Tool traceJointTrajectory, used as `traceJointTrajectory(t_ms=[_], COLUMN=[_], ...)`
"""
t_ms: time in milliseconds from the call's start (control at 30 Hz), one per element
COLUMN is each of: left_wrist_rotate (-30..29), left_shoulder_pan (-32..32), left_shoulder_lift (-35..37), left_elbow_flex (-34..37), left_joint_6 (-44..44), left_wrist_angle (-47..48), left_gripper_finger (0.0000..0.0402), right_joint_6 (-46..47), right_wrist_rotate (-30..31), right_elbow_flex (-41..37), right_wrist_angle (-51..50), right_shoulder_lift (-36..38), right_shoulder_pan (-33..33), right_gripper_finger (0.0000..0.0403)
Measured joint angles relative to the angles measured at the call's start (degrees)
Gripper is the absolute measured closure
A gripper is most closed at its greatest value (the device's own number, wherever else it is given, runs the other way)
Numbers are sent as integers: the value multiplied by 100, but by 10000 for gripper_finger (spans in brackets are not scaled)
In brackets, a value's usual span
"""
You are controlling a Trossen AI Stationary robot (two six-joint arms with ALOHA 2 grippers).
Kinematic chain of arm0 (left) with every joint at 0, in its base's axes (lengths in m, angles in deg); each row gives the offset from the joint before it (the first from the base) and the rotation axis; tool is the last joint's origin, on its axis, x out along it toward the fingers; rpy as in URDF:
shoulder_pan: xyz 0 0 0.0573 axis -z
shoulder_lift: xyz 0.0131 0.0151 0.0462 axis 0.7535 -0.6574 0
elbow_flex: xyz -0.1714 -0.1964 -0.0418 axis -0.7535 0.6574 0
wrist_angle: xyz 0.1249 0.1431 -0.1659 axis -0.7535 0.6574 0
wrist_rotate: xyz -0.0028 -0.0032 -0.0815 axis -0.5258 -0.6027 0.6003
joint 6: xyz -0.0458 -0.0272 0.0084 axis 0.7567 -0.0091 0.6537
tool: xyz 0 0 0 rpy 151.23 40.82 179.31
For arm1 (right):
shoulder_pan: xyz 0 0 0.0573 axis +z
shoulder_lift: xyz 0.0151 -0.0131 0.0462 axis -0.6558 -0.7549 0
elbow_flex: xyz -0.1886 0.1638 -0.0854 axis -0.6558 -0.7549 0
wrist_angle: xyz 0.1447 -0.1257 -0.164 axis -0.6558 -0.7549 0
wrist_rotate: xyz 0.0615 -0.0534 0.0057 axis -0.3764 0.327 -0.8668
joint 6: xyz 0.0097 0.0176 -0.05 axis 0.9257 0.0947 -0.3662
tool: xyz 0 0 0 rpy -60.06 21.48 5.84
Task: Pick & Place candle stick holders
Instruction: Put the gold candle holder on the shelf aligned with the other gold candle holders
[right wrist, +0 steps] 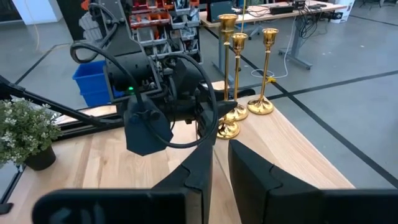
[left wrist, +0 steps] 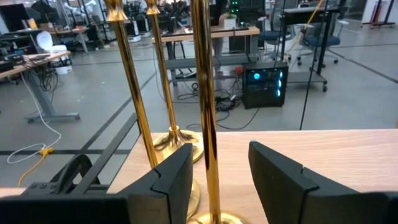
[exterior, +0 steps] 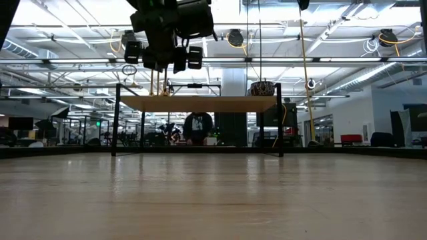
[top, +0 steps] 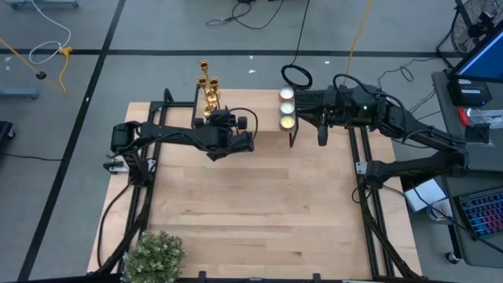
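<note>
Left gripper (left wrist: 214,180) up at the counter's (top: 259,212) far edge, jaws part open on either side of the nearest candlestick's (left wrist: 204,112) thin gold stem; stem close to one finger (left wrist: 168,177) but not touching, clear gap to the other, so straddling rather than clamped. Small gap still showing on that near side.

Right gripper (right wrist: 219,171) hanging off to the right of the far edge, beside the lit candles (top: 287,108), jaws nearly together with only a narrow slit, holding nothing.

From straight above: three gold candlesticks (top: 209,93) bunched at the far left edge of the pale wooden counter, foreshortened to a small cluster, left gripper (top: 236,140) just beside them, right gripper (top: 307,135) well apart. Three round glowing candles in a short row near the middle of that edge. Leafy green plant (top: 154,255) at the near left corner.

From the right wrist: all three candlesticks (right wrist: 239,74) upright, flared round bases touching or nearly so, small cups on top, polished and shiny; left arm's dark body in front of them.

From the left wrist: only stems and parts of the bases, two more stems (left wrist: 134,93) behind the nearest.

At counter height: left gripper (exterior: 167,60) high up, thin stems barely visible below it, smooth wood grain across the foreground.
</note>
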Motion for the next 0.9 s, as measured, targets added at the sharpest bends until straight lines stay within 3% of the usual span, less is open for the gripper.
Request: traceJointTrajectory(t_ms=[200,500,900], left_wrist_rotate=[3,3,130], left_shoulder_pan=[-93,-219,-120], left_shoulder_lift=[0,0,7], left_elbow_flex=[0,-2,-11], left_joint_6=[7,-107,-79], left_wrist_angle=[3,-4,68], left_gripper_finger=[255,384,387], right_joint_6=[-7,9,50], right_wrist_rotate=[0,0,0], right_elbow_flex=[0,0,0], right_wrist_angle=[0,-2,-4], right_shoulder_lift=[4,4,4], right_shoulder_pan=[0,0,0], right_gripper_finger=[353,353,353])
